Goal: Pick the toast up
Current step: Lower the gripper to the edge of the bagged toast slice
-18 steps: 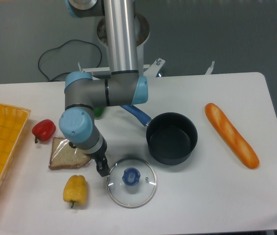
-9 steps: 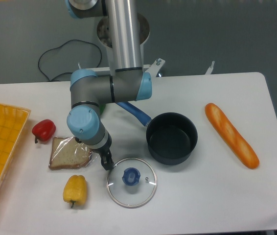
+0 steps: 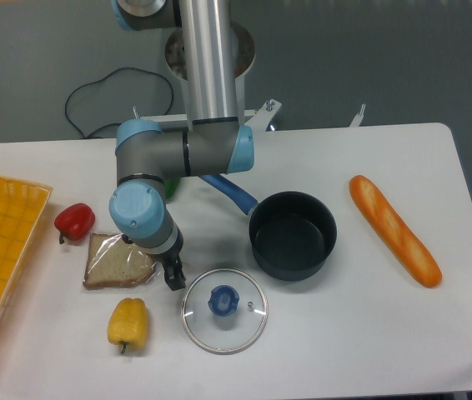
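The dark two-finger jaws of the grey-and-blue robot arm (image 3: 173,279) point down at the white tabletop (image 3: 344,333); whether they are open or closed cannot be told from this view. The flat brown toast slice in crinkly clear plastic wrap (image 3: 116,263) lies just left of the jaws, its right corner under the wrist. A round glass lid with a blue knob (image 3: 223,309) sits just right of and below them, a yellow bell pepper (image 3: 128,323) below-left, and a red bell pepper (image 3: 74,221) beyond the toast.
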